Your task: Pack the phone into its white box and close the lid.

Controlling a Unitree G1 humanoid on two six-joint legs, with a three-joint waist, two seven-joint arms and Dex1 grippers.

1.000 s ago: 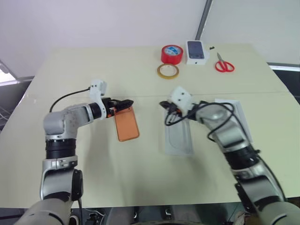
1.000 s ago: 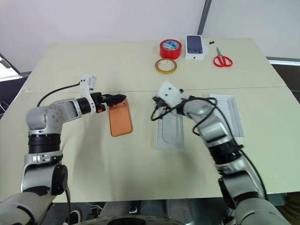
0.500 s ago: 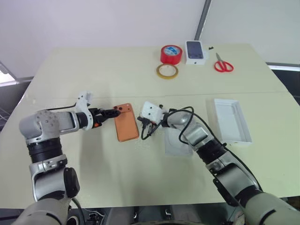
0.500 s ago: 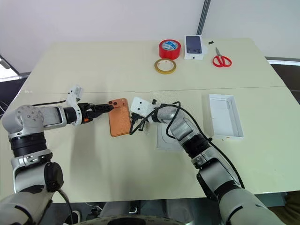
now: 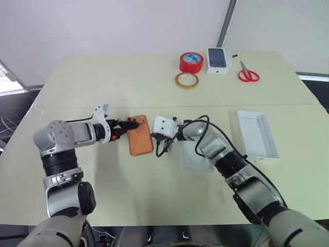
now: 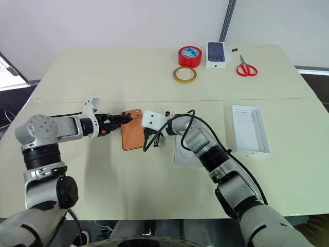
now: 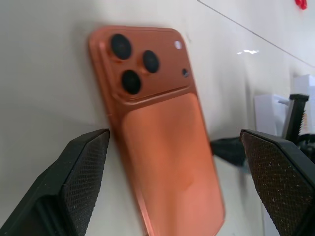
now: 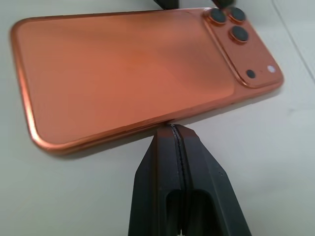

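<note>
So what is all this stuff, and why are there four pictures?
It's a robot with two arms working at a table. Two pictures come from cameras in its head, and two from a camera on each wrist. An orange phone lies flat on the table, and nothing is held. The left tool is open around the phone. The right tool is shut, its tip at the phone's edge. Farther away lie tape rolls, scissors and a white box.
</note>
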